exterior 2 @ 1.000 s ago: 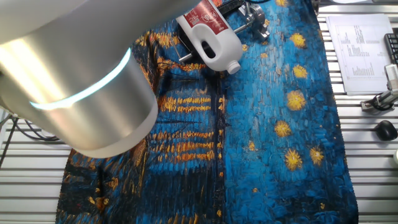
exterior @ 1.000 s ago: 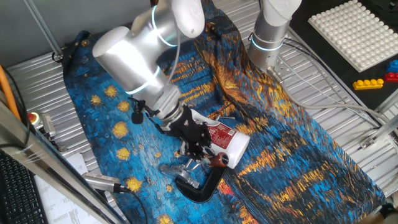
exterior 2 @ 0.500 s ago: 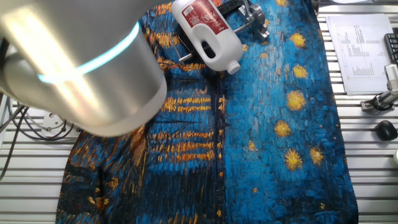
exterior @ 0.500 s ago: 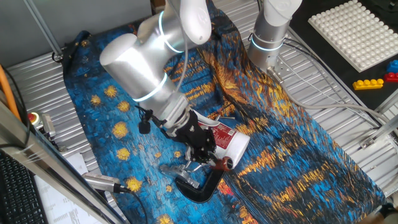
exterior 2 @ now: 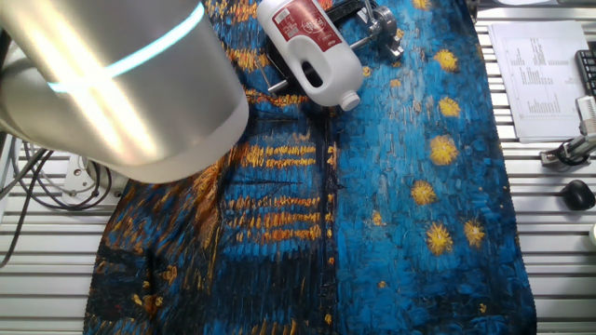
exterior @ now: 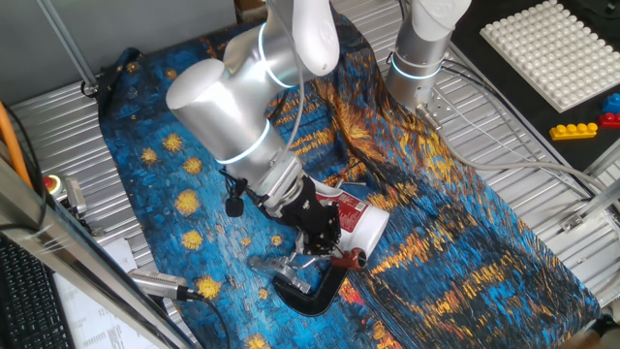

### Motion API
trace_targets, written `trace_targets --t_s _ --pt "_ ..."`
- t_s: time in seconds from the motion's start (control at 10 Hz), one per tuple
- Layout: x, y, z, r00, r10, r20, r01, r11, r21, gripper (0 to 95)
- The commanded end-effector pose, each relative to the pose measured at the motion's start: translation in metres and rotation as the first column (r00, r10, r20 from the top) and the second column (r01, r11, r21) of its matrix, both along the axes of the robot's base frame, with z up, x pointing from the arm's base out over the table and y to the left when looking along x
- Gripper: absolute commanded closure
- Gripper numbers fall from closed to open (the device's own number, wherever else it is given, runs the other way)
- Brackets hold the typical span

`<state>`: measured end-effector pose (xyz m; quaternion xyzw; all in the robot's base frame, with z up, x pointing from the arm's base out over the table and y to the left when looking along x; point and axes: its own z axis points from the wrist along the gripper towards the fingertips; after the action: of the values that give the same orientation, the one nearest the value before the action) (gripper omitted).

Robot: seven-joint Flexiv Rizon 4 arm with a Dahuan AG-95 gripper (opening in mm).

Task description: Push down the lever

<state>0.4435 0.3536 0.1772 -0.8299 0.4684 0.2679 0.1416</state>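
In one fixed view the lever's dark-red end piece (exterior: 348,259) sticks out just right of the black C-shaped clamp (exterior: 316,293) at the cloth's near edge. Its thin rod is mostly hidden under my gripper. My black gripper (exterior: 327,244) hangs from the silver arm, fingers together, its tip right above and against the end piece. A white bottle with a red label (exterior: 355,222) lies just behind the gripper. In the other fixed view the arm fills the upper left and the gripper is out of the picture; only the bottle (exterior 2: 313,45) and silver clamp parts (exterior 2: 379,22) show.
A blue and orange painted cloth (exterior: 465,233) covers the slatted metal table. The arm's base (exterior: 421,53) stands at the back. A white studded plate (exterior: 557,48) and toy bricks (exterior: 581,126) lie far right. Papers (exterior 2: 535,79) and a mouse (exterior 2: 577,194) lie beside the cloth.
My gripper has moved right and down along the lever toward its dark-red end, which now sits slightly lower. The bottle and clamp have stayed in place.
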Motion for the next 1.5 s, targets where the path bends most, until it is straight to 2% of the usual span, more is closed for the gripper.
trace_targets --t_s 0.1,0.2,0.4,0.5,0.8,1.0,1.4,1.5 --pt "0.0011 0.0006 -0.0007 1.000 0.005 0.000 -0.005 1.000 -0.017 95.0" --pt "0.0012 0.0006 -0.0012 1.000 0.006 0.000 -0.006 1.000 -0.027 95.0" --pt "0.0010 0.0005 -0.0009 1.000 0.005 -0.001 -0.005 1.000 -0.019 95.0" --pt "0.0010 0.0005 -0.0009 1.000 -0.001 -0.004 0.001 1.000 -0.020 76.0" --pt "0.0010 0.0005 -0.0009 1.000 0.025 0.011 -0.025 0.999 -0.019 76.0" --pt "0.0010 0.0005 -0.0009 1.000 0.025 0.012 -0.025 0.999 -0.028 76.0" --pt "0.0002 0.0027 -0.0011 0.999 0.041 0.009 -0.041 0.999 -0.015 76.0" --pt "-0.0039 0.0093 -0.0021 0.999 0.048 -0.004 -0.048 0.999 -0.018 76.0"
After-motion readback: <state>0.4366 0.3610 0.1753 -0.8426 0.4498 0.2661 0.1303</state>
